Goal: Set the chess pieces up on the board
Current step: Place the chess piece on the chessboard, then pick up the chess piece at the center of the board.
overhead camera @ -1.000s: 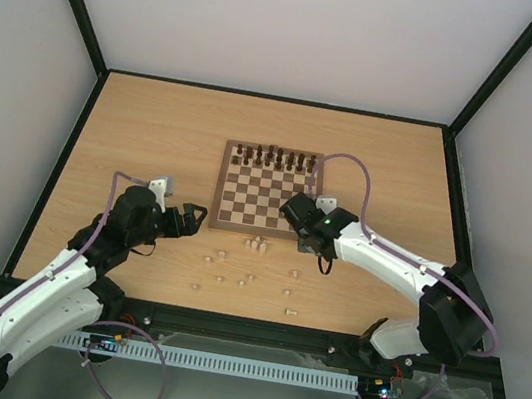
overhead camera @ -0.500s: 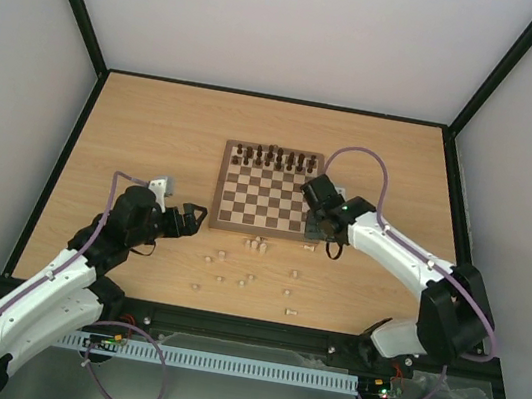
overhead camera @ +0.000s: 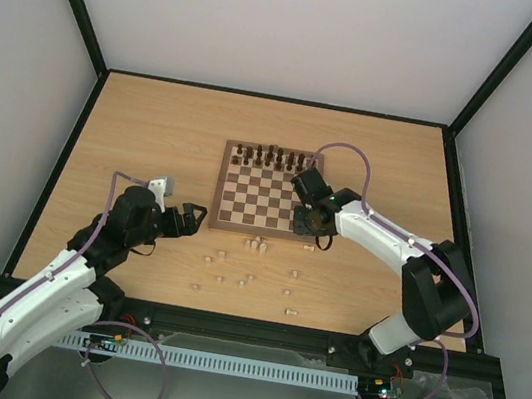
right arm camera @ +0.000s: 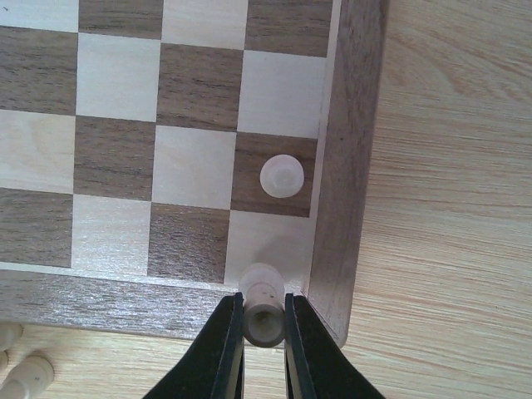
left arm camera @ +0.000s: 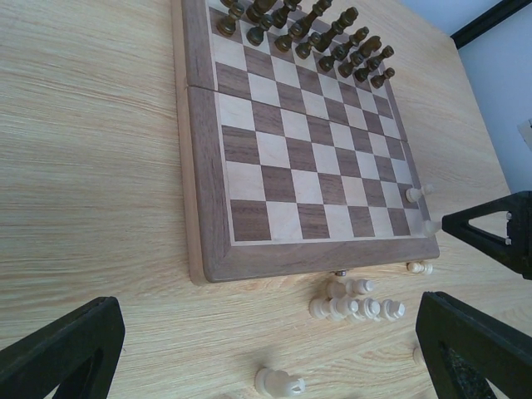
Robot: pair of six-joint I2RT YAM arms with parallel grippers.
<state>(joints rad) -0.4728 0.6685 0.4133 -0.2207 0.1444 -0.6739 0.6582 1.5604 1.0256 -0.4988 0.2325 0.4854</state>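
Right gripper (right arm camera: 264,312): 2 fingers clamped on 1 pale piece (right arm camera: 261,281), pinched between the tips at the cream corner square of the board (right arm camera: 347,166), near right corner. 1 pale pawn (right arm camera: 281,176) stands on the dark square just beyond, clear of the fingers. Left gripper (overhead camera: 194,217): jaws spread wide, holding nothing, beside the board's near left corner. Loose pale pieces (left arm camera: 356,308) lie on the table (left arm camera: 91,166), just off the near edge.

The chess pieces (left arm camera: 366,309) are cream, the rival pieces (left arm camera: 291,37) dark brown, the board (left arm camera: 199,166) checkered brown and cream.
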